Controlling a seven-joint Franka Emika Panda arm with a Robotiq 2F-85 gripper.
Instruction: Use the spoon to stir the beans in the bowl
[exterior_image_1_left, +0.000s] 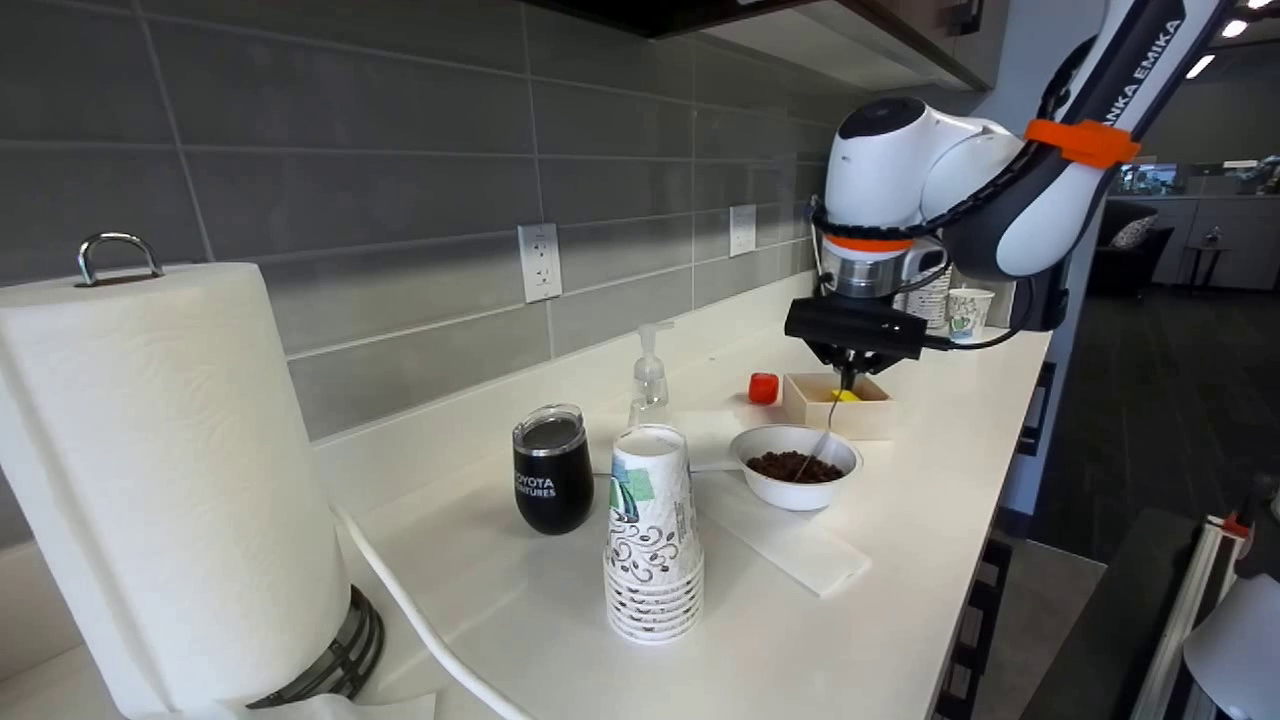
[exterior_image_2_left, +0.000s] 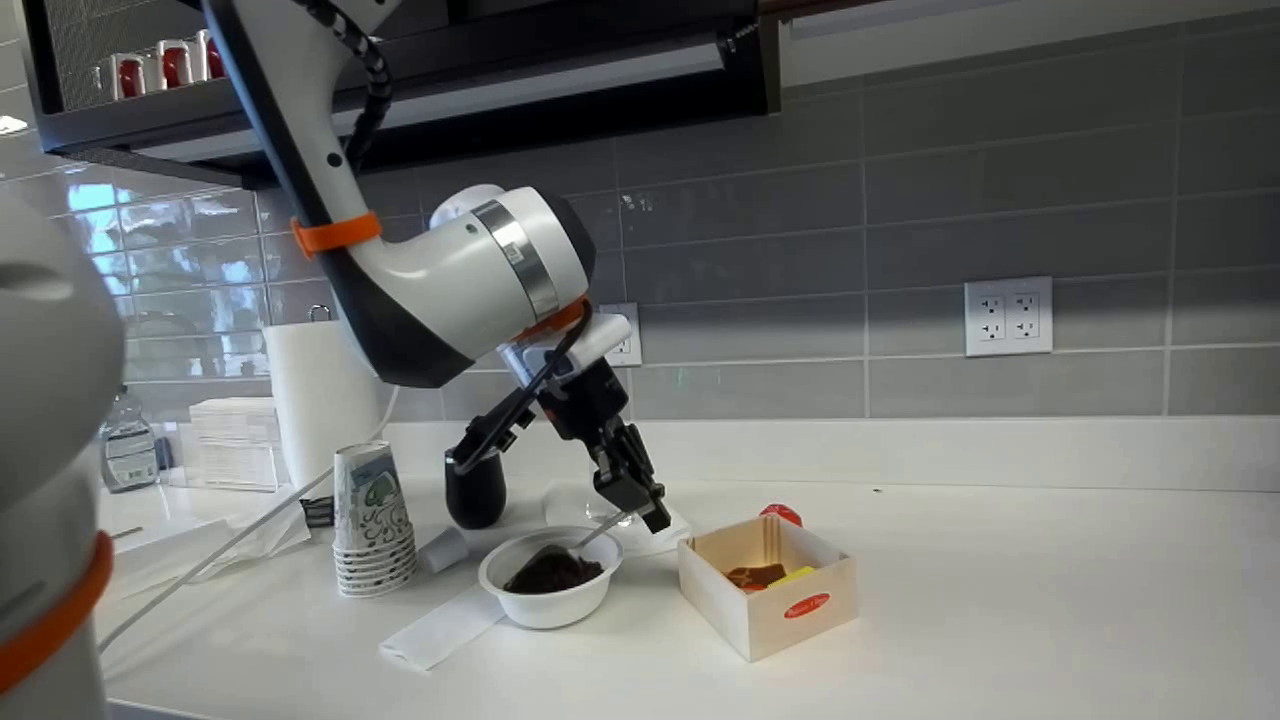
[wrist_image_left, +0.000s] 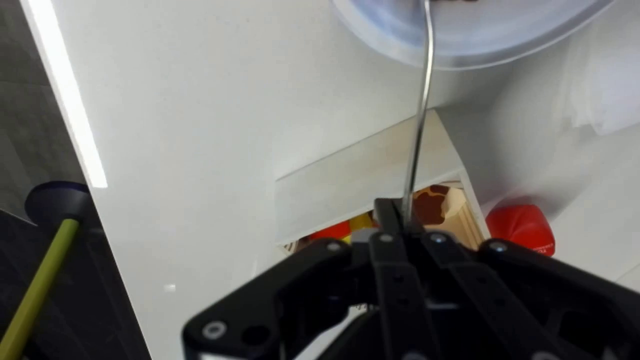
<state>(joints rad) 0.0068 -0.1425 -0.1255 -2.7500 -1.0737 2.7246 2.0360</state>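
Note:
The thin spoon (exterior_image_1_left: 831, 420) slants down into the white bowl (exterior_image_1_left: 800, 497), its lower end in the dark beans (exterior_image_1_left: 778, 466). My gripper (exterior_image_1_left: 848, 380) is shut on the upper end of its handle, above and beside the bowl. In an exterior view the spoon (exterior_image_2_left: 602, 528) leans over the rim of the bowl (exterior_image_2_left: 545, 612), and its head is hidden in the beans (exterior_image_2_left: 552, 572). The wrist view has the slender metal handle of the spoon (wrist_image_left: 424, 95) rising between the pads of my gripper (wrist_image_left: 400, 207); only the near part of the bowl (wrist_image_left: 480, 45) shows at the top.
A pale wooden box (exterior_image_2_left: 790, 625) with toy pieces stands beside the bowl, close under the gripper. A red object (exterior_image_1_left: 763, 388) lies behind it. Stacked paper cups (exterior_image_1_left: 655, 540), a black cup (exterior_image_1_left: 553, 485) and a pump bottle (exterior_image_1_left: 649, 385) are nearby. A napkin (exterior_image_1_left: 790, 545) lies by the bowl.

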